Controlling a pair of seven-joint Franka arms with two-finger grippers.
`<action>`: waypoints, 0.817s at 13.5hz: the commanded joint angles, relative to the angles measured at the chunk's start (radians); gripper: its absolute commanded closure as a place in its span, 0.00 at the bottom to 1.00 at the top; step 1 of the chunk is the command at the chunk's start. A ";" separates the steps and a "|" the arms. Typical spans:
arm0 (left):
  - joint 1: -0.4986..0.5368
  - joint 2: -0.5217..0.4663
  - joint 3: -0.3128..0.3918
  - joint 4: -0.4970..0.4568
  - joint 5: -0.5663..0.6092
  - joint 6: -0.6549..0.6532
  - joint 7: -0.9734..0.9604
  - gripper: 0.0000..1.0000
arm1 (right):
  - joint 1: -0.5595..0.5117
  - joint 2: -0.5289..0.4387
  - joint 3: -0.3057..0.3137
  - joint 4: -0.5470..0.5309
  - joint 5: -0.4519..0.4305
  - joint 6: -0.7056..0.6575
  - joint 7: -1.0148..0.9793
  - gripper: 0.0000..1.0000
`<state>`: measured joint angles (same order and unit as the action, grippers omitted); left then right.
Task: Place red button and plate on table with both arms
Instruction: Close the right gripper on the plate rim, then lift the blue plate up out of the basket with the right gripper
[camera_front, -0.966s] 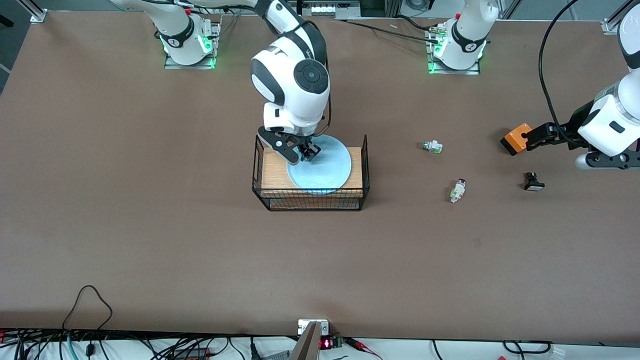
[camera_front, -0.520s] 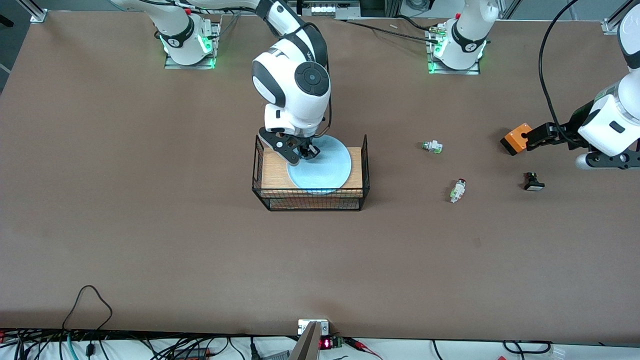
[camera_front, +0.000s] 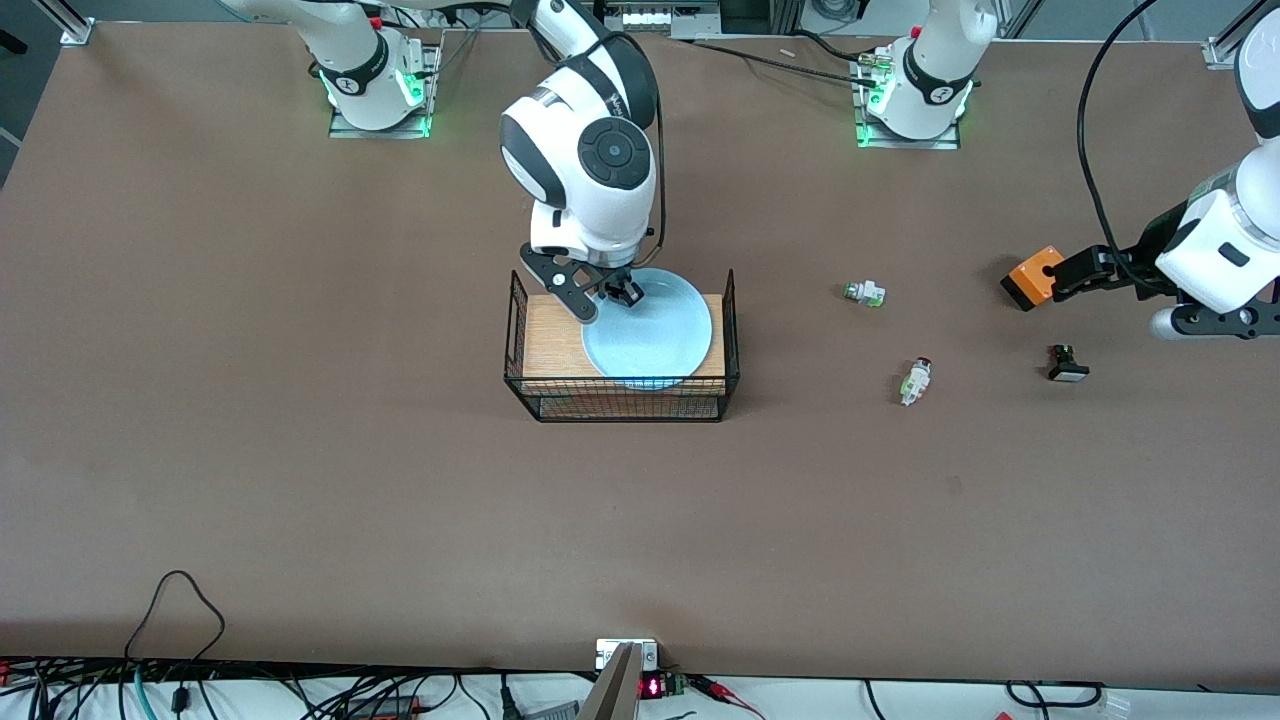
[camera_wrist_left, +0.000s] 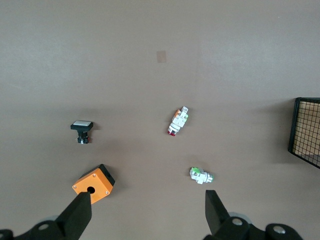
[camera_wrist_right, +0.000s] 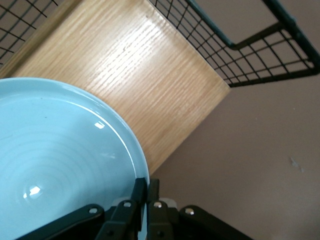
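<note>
Two grips differing: right gripper (camera_front: 622, 296) fingers pinching plate (camera_front: 648, 335) rim for lifting off wire rack (camera_front: 545, 335); left gripper (camera_wrist_left: 148, 216) fingers apart, waiting above table.

A robotics lab. Two white arms (camera_front: 585, 170) are bolted on metal base plates (camera_front: 380, 125) with green status lights along one edge of a wide brown tabletop (camera_front: 300, 450). Aluminium frame posts (camera_front: 70, 25) stand at the corners, and loose black cables (camera_front: 180, 600) and small electronics (camera_front: 650, 685) crowd the edge nearest the front camera.
</note>
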<state>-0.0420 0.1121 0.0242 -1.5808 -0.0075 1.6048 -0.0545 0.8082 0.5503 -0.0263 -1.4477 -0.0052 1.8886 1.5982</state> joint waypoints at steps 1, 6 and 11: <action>-0.001 0.018 0.003 0.035 -0.014 -0.023 0.016 0.00 | -0.014 -0.058 -0.001 0.001 0.031 -0.078 0.014 1.00; -0.003 0.023 0.003 0.036 -0.014 -0.023 0.016 0.00 | -0.049 -0.164 -0.003 0.003 0.166 -0.221 -0.007 1.00; -0.003 0.023 0.003 0.036 -0.012 -0.023 0.018 0.00 | -0.072 -0.233 -0.010 0.006 0.298 -0.272 -0.004 1.00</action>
<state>-0.0420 0.1178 0.0241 -1.5806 -0.0075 1.6047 -0.0545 0.7561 0.3544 -0.0353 -1.4337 0.2241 1.6360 1.5956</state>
